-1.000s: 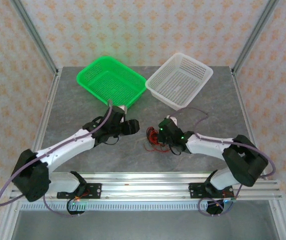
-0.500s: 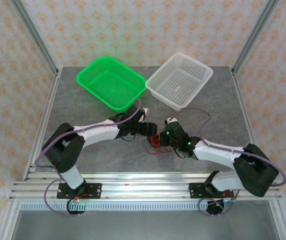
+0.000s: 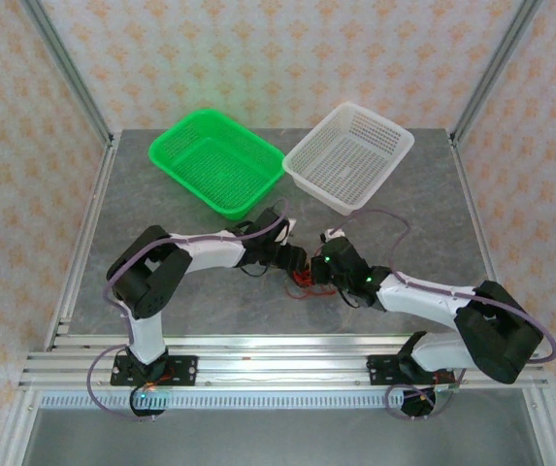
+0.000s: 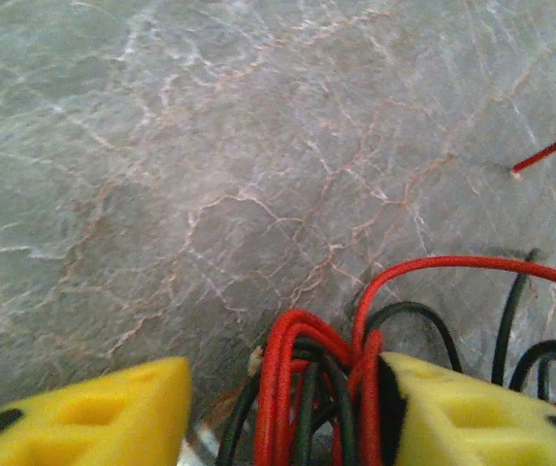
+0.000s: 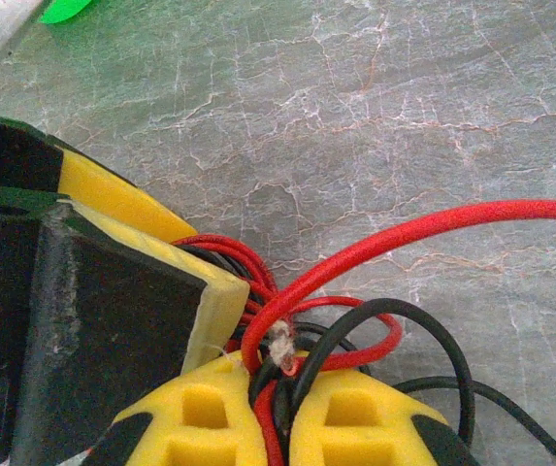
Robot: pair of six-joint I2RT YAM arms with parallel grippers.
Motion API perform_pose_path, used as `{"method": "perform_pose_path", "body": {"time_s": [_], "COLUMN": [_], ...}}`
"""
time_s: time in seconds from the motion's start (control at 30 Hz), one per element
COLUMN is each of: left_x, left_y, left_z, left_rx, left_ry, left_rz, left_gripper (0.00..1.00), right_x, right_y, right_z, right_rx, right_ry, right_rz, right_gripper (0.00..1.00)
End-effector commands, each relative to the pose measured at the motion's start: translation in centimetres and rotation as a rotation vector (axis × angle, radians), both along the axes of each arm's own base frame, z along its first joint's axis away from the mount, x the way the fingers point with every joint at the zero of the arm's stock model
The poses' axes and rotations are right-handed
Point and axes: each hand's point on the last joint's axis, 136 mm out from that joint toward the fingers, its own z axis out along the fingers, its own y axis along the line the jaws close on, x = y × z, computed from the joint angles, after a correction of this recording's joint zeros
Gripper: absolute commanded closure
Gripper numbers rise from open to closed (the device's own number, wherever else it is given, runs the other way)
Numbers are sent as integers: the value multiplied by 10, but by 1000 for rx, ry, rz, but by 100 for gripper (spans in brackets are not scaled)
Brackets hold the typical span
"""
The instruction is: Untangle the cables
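The cables (image 3: 304, 282), a knot of thin red and black wires, lie near the middle of the grey marbled counter (image 3: 132, 209), on the near side of the green basket (image 3: 178, 130) and the white basket (image 3: 382, 122). From above, the two arm ends meet over the knot and cover most of it. The right fingers (image 5: 210, 419) are pressed almost together on a bunch of strands, which runs on below the bottom frame edge. The left fingers (image 4: 462, 408) stand partly apart astride the bundle. The wires touch one yellow pad, a gap shows before the other, and nothing is clamped. Which strand goes where inside the knot cannot be made out. One red strand (image 4: 549, 153) lies apart, its far part cut off by the frame.
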Motion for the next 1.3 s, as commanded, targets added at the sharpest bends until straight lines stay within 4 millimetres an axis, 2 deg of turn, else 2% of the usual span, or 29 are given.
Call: {"method": "perform_pose_path", "body": {"time_s": [0.0, 0.07, 0.17, 0.2, 0.37, 0.6, 0.7, 0.8, 0.9, 1.1, 1.27], "left_x": [-18, -24, -29, -30, -24, -4, -4, -8, -12, -19, -20], "left_y": [-1, 0, 2, 4, 17, 49, 61, 69, 75, 81, 78], "left_z": [-19, -25, -30, -30, -16, 30, 47, 60, 66, 61, 49], "left_rx": [-24, -43, -73, -79, -88, -104, -177, -234, -236, -237, -228], "left_ry": [57, 75, 93, 94, 59, -63, -101, -142, -187, -225, -208], "left_rz": [-31, -22, 5, 17, 122, 354, 462, 540, 586, 651, 667], "left_gripper": [56, 68, 94, 100, 100, 100, 100, 100, 100, 100, 100], "right_x": [7, 8, 10, 11, 11, -2, -11, -16, -16, -18, -30], "right_y": [-5, -6, -9, -10, -21, -40, -31, -17, -5, 11, 27], "right_z": [6, 4, 1, 1, 0, -9, -14, -10, 5, 38, 42], "right_rx": [19, 23, 29, 31, 31, 73, 158, 260, 321, 323, 246], "right_ry": [-33, -27, -13, -10, 25, 140, 205, 248, 264, 286, 317], "right_rz": [-57, -77, -116, -130, -227, -398, -402, -379, -360, -301, -209], "right_gripper": [100, 100, 100, 100, 100, 100, 99, 93, 79, 41, 14]}}
